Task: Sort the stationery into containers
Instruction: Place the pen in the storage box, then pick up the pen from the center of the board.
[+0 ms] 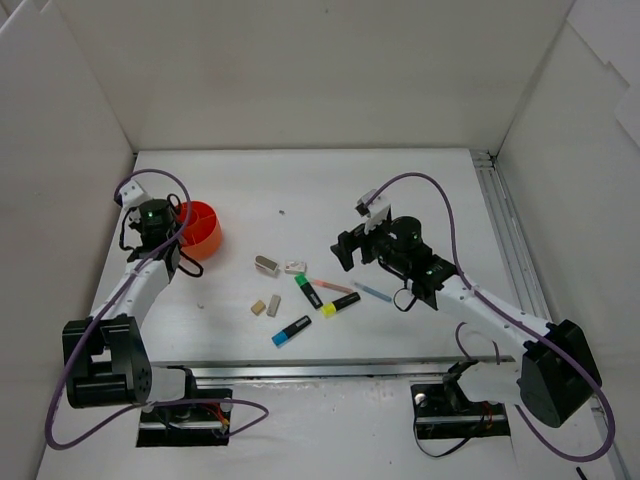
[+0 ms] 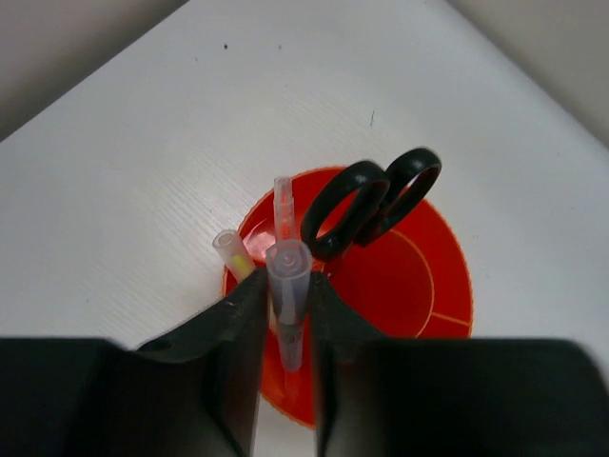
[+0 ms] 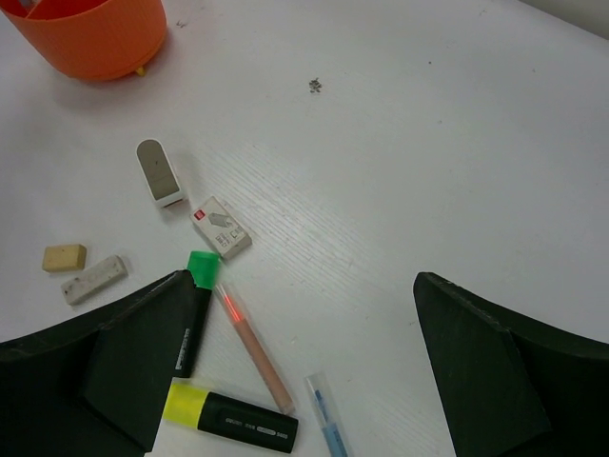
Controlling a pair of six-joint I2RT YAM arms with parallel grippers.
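- Your left gripper (image 2: 285, 319) has its fingers clamped on a thin, clear-barrelled pastel pen (image 2: 288, 286). The pen stands upright between them, tip down, its lower end already inside the round orange-red plastic holder (image 2: 419, 276).
- To finish this drop well, I'd centre the pen in one compartment before you let go. From here it looks close to the rim, and it could tip out over the edge.
- Just beyond your fingers, the black-handled scissors (image 2: 371, 200) stand in the holder with their loops up. Lower the pen beside them, not onto them. A yellow-tinted pen (image 2: 231, 252) leans at the rim just left of your fingers.
- The left arm reaches forward from its base, with the wrist bent down over the holder.
- The rest of the stationery lies on the table (image 1: 400, 190) near your right gripper (image 3: 304, 333). A green-ended black highlighter (image 3: 195, 314) and a yellow-ended black highlighter (image 3: 233, 419) lie by its left finger. A thin pink pen (image 3: 255, 352) and a thin blue pen (image 3: 328, 428) lie between the fingers.
- Further out past that left finger are a beige eraser (image 3: 64, 257) and small grey-white pieces (image 3: 159, 171).
- The right gripper's fingers are spread wide and hold nothing. That arm stretches forward and inward, with the wrist angled down above the pens.
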